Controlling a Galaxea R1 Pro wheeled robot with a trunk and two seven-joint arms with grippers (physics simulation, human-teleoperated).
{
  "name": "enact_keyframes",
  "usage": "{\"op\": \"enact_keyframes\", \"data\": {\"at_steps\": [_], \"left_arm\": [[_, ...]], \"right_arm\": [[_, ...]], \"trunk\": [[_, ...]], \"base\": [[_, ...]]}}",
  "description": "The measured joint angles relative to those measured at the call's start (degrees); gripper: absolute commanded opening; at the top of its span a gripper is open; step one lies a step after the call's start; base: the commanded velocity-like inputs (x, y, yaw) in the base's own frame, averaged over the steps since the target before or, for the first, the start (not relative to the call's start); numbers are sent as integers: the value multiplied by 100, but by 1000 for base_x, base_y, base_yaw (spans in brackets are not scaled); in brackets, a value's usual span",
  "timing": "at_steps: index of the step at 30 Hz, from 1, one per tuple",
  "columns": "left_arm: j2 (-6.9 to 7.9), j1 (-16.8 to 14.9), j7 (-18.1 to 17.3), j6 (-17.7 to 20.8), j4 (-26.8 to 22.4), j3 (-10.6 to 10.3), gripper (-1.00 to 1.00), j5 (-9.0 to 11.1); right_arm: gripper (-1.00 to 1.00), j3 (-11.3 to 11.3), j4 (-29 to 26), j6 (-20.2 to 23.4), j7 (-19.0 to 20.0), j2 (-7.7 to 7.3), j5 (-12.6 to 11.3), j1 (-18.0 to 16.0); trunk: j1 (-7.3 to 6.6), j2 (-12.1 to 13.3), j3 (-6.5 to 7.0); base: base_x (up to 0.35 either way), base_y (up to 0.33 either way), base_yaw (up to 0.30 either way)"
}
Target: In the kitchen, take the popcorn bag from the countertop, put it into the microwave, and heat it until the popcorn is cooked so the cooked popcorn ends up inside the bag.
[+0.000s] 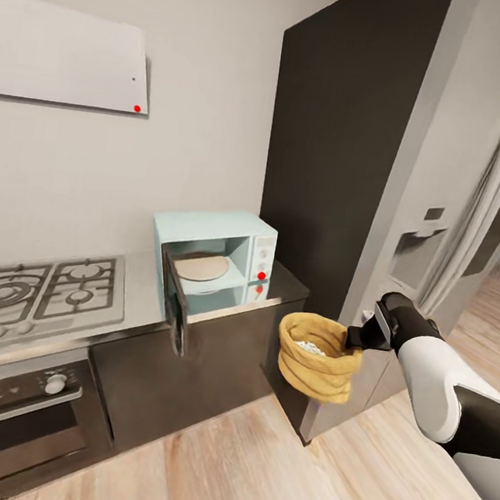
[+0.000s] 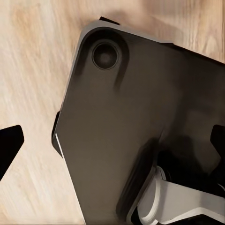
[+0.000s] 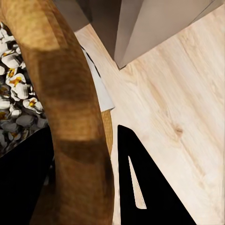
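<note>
The bag (image 1: 318, 358) was held in the air by its rolled rim, clamped in the right tool (image 1: 358, 338), out in front of the desk (image 1: 289, 284) and above the plank floor (image 1: 254, 469). Whitish popcorn (image 1: 310, 349) was seen inside it. In the right wrist view the rim (image 3: 75, 117) was seen pinched between the dark fingers (image 3: 145, 187). The microwave (image 1: 213, 261) stood on the desk with its door (image 1: 175, 299) swung open and its turntable bare. The carrying step was judged to be in hand. Next, the bag would have to be moved toward the opening, kept upright, and passed clear of the door edge. The left tool was empty.
</note>
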Motion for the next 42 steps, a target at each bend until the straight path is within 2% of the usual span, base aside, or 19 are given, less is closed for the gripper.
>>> {"op": "enact_keyframes", "data": {"at_steps": [13,26,42], "left_arm": [[-2,0,0,-8,0,5,100,5],[-2,0,8,-11,0,8,100,12],[7,0,0,-12,0,8,100,19]], "right_arm": [[-100,12,1,0,0,8,1,0],[-100,17,9,-1,1,26,12,0],[-100,9,10,-2,3,104,-69,1]], "trunk": [[1,0,0],[3,1,0],[0,0,0]], "base": [[-19,-338,276],[-232,-239,276],[-23,-18,276]]}}
